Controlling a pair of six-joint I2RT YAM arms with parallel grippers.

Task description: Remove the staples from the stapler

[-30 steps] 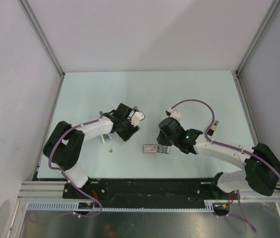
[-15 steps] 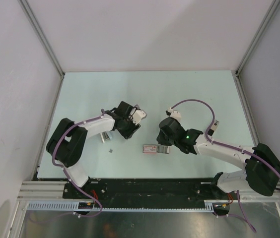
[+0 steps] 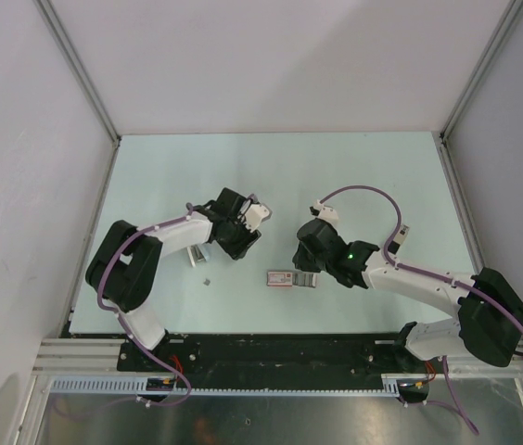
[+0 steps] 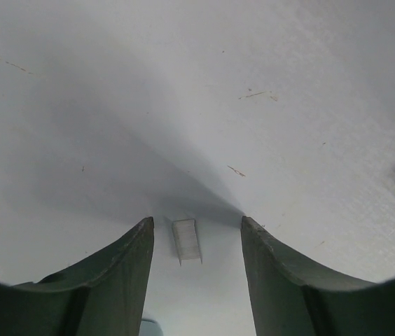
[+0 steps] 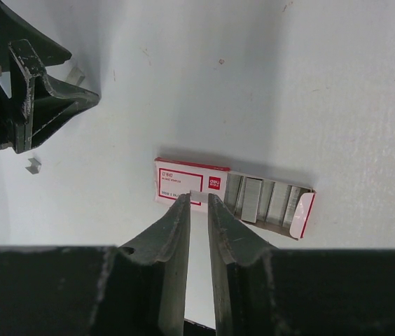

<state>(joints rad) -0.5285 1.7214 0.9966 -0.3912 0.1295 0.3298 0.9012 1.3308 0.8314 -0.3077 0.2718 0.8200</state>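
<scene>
**While the left fingers [image 4: 196, 224] are straddling the staple strip [image 4: 186, 241]**

Hanging part open and empty, they are flanking the strip, which is lying twelve-to-six on the worktop [image 4: 267, 98]. The right fingers [image 5: 197, 199], nearly closed, are hovering over the staple box [image 5: 182, 180]; their hold is unclear.

Pale green table [image 3: 271, 167], walled in white at 9, 12 and 3 o'clock, arm bases bolted along the 6 o'clock edge. Left arm bent up and inward from 7 o'clock, left gripper [image 3: 236, 243] just at 9 o'clock of table centre, pointing downward; finger spread unreadable from above. Small grey object [image 3: 194, 254] half hidden under that forearm. Tiny grey scrap [image 3: 207, 280] loose on the table at 7 o'clock of the left gripper. Red-and-white staple box [image 3: 285, 277] at 6 o'clock of centre, drawer pulled out toward 3 o'clock. Right gripper [image 3: 303, 267] directly over the drawer end, green light lit on its wrist; contact with the box impossible to judge.
</scene>
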